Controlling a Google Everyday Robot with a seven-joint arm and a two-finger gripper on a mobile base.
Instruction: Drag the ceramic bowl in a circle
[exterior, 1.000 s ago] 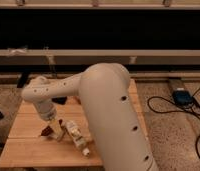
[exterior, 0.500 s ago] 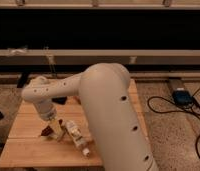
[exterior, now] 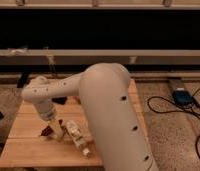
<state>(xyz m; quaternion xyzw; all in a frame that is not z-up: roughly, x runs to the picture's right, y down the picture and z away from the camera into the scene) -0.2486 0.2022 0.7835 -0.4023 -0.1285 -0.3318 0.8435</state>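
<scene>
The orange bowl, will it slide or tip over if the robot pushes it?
Only an orange edge of the ceramic bowl shows, beside the arm, with the gripper low over the wooden table. It seems to sit low, so it would probably slide, not tip. The flat wood likely lets it glide.

Gripper (exterior: pixel 51 131) low over table (exterior: pixel 24 151) front-left; arm (exterior: pixel 109 112) before table right; cable (exterior: pixel 162 107) on floor far right

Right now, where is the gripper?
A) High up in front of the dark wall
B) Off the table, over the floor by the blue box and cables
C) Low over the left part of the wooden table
C: the gripper hangs low at the end of the white arm, close above the left part of the wooden table.
</scene>
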